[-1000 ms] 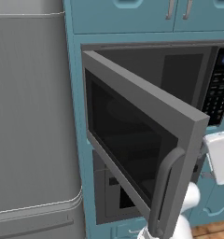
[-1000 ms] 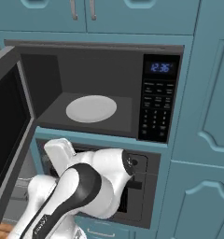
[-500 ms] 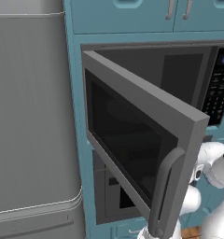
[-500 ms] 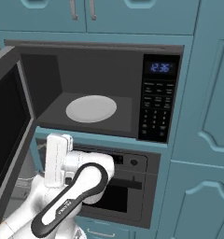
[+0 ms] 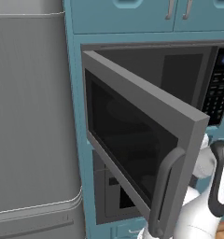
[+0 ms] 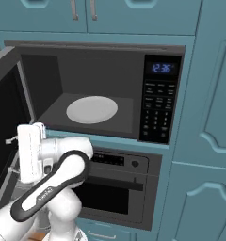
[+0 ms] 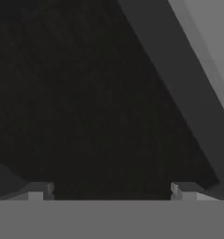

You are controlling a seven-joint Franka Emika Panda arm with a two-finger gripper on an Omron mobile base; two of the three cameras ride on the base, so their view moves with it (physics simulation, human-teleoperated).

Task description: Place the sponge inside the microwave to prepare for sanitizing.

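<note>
Facing dark glass door (image 7: 86, 93) | pincer (image 7: 111, 191) wide, empty | microwave (image 6: 100, 89) open, round pale turntable (image 6: 92, 109)

Microwave (image 6: 93, 75): grey casing, dark grey interior, dark glass door (image 5: 132, 144) framed in grey with grey bar handle (image 5: 161, 191); black keypad (image 6: 158, 110) with pale buttons and blue-lit display (image 6: 162, 68); pale off-white round turntable (image 6: 92, 109). Cabinets (image 6: 204, 117): plain teal, unpatterned, upper doors with grey pulls (image 6: 74, 9); fridge (image 5: 32, 116): flat mid grey with lighter grey seam; oven (image 6: 116, 190): grey front, black window. Robot arm (image 6: 49, 188): white with dark joint band; claw (image 7: 111, 192): dark grey tips against near-black glass.
</note>
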